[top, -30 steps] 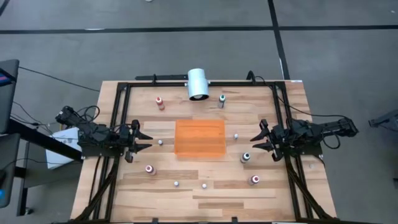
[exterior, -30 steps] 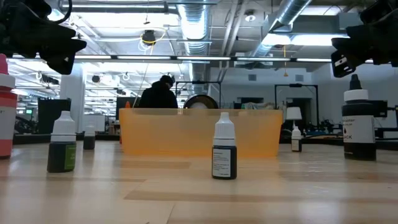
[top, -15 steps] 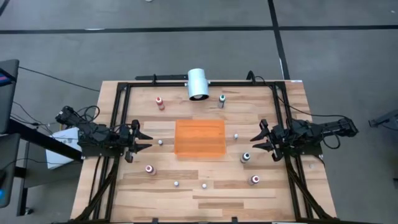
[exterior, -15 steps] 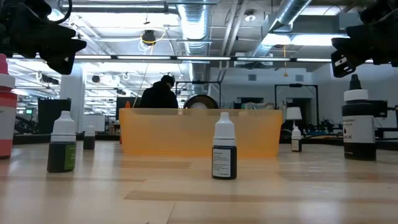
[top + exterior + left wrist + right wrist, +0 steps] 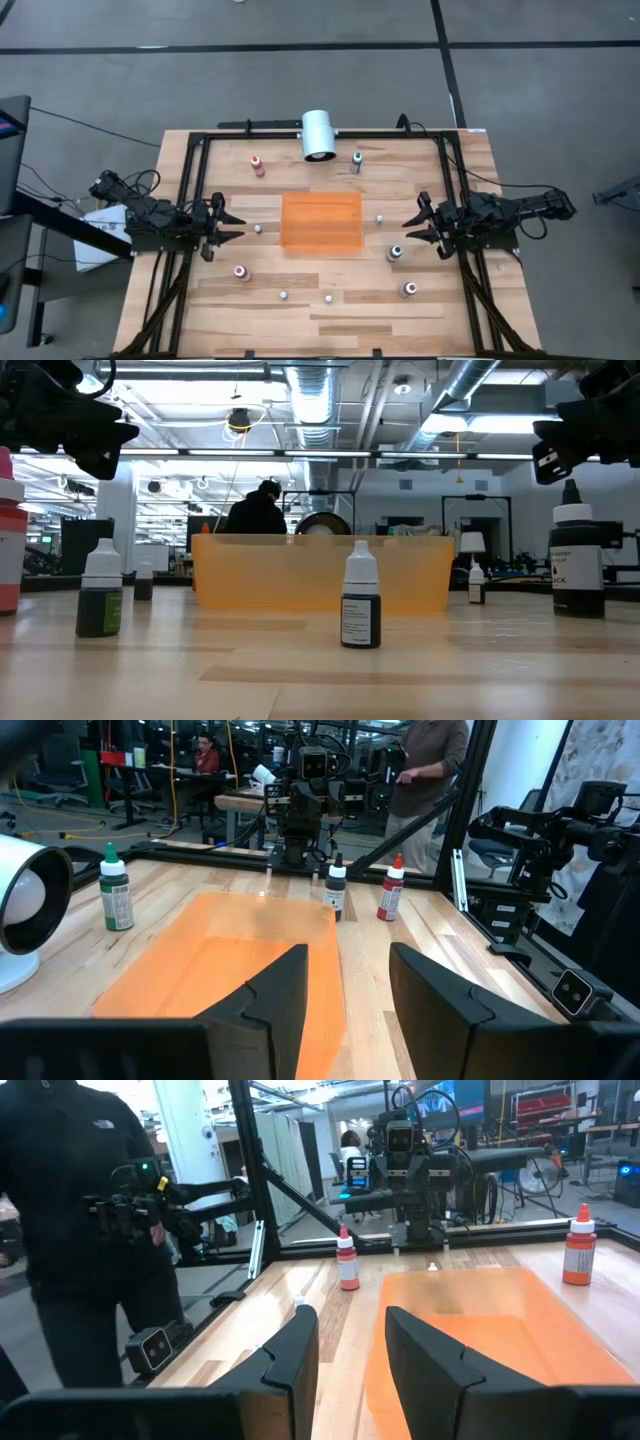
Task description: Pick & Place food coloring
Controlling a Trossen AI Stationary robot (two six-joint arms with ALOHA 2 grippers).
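Orange tray (image 5: 321, 222) at mid-surface (image 5: 450, 310); food coloring bottles stand upright and apart around it: red (image 5: 256, 164) and green (image 5: 357, 159) at the far edge flanking a white cylinder (image 5: 319, 135), pink (image 5: 241, 271) front-left, dark (image 5: 395, 253) beside the tray's right front corner, another (image 5: 409, 289) front-right. Left tool (image 5: 226, 222), fingers parted and empty, sits at the left side facing the tray. Right tool (image 5: 414, 223), likewise parted and empty, sits opposite, with a small white-capped bottle between each and the tray.

Grey floor (image 5: 300, 80) around the table; ceiling ducts (image 5: 310, 395) and lit workshop behind.
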